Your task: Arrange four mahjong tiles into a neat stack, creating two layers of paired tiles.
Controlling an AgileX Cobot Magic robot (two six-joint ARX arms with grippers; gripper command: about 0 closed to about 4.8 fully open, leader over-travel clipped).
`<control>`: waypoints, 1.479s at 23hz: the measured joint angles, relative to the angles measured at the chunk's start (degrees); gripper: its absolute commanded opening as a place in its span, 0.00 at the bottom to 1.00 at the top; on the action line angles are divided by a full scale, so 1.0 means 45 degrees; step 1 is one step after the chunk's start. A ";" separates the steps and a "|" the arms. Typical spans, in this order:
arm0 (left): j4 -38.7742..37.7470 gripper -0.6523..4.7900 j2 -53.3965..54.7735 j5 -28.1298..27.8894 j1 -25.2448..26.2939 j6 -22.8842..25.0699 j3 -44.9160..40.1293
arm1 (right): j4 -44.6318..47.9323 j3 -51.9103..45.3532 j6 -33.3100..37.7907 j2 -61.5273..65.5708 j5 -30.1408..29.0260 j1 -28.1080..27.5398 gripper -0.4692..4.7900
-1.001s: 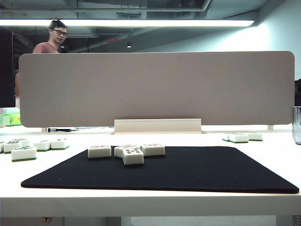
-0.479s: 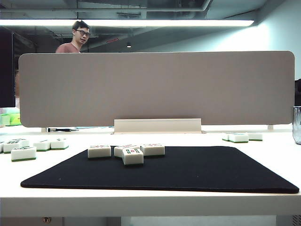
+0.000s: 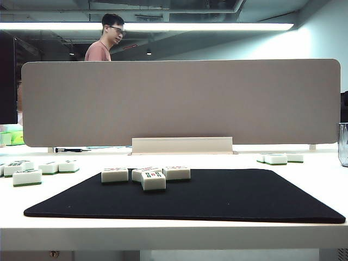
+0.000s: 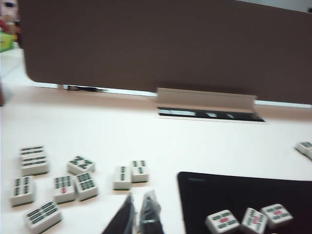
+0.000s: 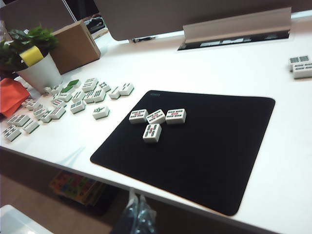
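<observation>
The four mahjong tiles lie flat and unstacked near the back left of the black mat (image 3: 217,196): three in a row (image 3: 115,174) (image 3: 142,172) (image 3: 176,173) and one in front (image 3: 154,180). The right wrist view shows the same cluster, the row (image 5: 156,116) and the single tile (image 5: 152,132). My right gripper (image 5: 137,195) hangs shut and empty off the table's front edge, well short of the mat. My left gripper (image 4: 140,196) is shut and empty above bare table, left of the mat; three of the tiles (image 4: 254,220) show beside it. Neither gripper appears in the exterior view.
Several spare tiles lie on the table left of the mat (image 3: 27,176) (image 5: 73,97) and a few at the back right (image 3: 280,158). A grey divider panel (image 3: 179,100) walls the back. A plant pot (image 5: 39,73) and cardboard box (image 5: 75,46) stand far left.
The tiles on the mat have not moved. A person behind the divider has walked to the right.
</observation>
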 measured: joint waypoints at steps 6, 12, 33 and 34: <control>-0.0019 0.17 0.3580 0.0913 0.0000 0.0005 0.2244 | -0.0121 0.0000 0.0000 0.0000 0.0000 -0.0005 0.09; -0.0044 0.17 0.6829 0.3050 -0.0024 0.0005 0.3997 | -0.0199 0.0000 -0.0005 0.0000 0.0102 -0.0005 0.09; -0.3245 0.17 1.5246 0.3327 -0.4279 0.1744 1.0180 | -0.0374 -0.0010 -0.0010 0.0000 0.0223 -0.0005 0.09; -0.3492 0.17 1.5752 0.3177 -0.4483 0.1957 1.0632 | -0.0374 -0.0010 -0.0015 0.0000 0.0238 -0.0005 0.09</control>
